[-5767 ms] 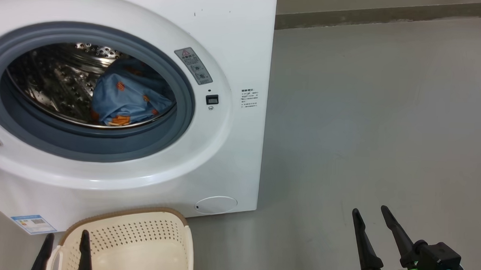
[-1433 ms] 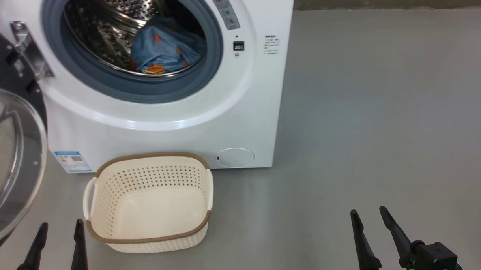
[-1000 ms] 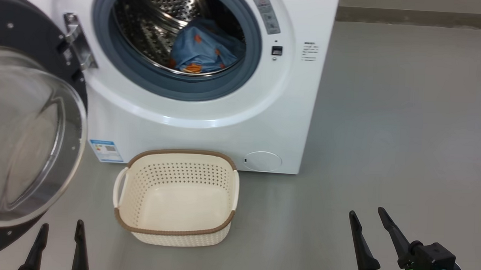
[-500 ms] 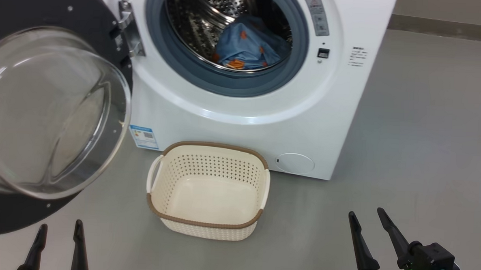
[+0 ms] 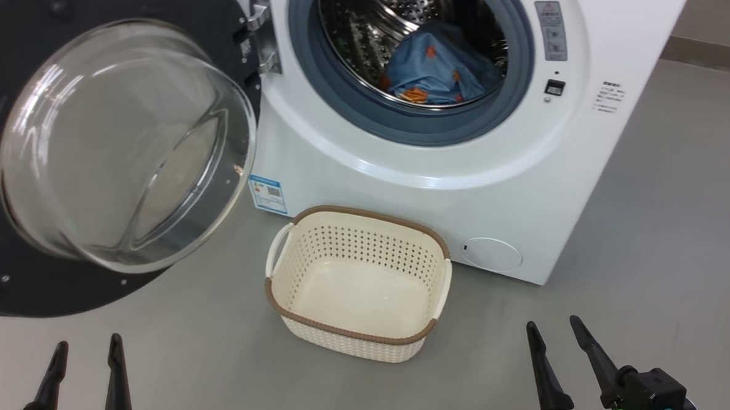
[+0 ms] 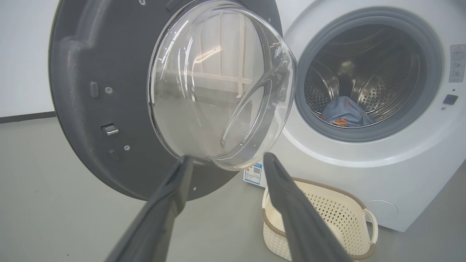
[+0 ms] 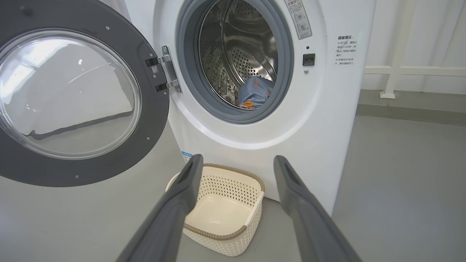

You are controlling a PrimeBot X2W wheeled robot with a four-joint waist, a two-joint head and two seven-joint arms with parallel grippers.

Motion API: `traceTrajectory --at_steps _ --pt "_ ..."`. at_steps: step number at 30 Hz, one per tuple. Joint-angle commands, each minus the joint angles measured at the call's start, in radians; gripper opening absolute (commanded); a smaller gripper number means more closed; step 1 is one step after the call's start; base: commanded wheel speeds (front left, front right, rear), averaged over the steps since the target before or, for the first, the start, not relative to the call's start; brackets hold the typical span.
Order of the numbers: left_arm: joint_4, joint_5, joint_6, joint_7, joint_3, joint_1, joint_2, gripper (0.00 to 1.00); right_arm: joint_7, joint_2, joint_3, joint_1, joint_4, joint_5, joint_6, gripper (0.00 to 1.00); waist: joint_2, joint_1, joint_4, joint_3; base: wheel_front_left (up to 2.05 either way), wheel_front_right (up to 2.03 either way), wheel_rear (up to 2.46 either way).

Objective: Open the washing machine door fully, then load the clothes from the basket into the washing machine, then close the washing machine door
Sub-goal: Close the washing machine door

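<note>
Big round door, glossy black rim around a bulging clear glass bowl [image 5: 121, 145], stands swung wide on its hinge, left of the white boxy front-loader washing machine [image 5: 439, 190]. Light-blue fabric clothes with orange motifs [image 5: 438, 69] lie in the perforated steel drum [image 5: 373, 20], low on its right side. Small cream perforated plastic basket with brown woven-look rim [image 5: 359, 337] sits on the grey floor [image 5: 647, 242] just in front of the machine, bare bottom showing. My left gripper [image 5: 88, 339] and right gripper [image 5: 552, 321]: both spread wide, holding nothing, apart from basket and door.
</note>
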Motion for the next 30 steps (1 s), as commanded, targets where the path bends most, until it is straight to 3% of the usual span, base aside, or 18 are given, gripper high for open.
traceTrajectory --at_steps 1,15,30 --pt "-0.027 -0.005 0.007 -0.004 0.030 -0.019 0.010 1.00 -0.009 -0.003 0.027 -0.039 -0.020 -0.006 0.002 1.00 0.0000 0.0000 0.018 0.003 0.00 0.00 0.00" --pt "-0.026 -0.015 0.017 -0.004 0.030 -0.020 0.010 1.00 -0.004 -0.003 0.031 -0.049 -0.019 -0.012 0.002 1.00 0.0000 0.0000 0.066 0.014 0.00 0.00 0.00" --pt "-0.035 -0.018 0.026 -0.004 0.035 -0.020 0.010 1.00 0.001 -0.003 0.036 -0.053 -0.021 -0.013 0.002 1.00 0.0000 0.0000 0.060 0.020 0.00 0.00 0.00"
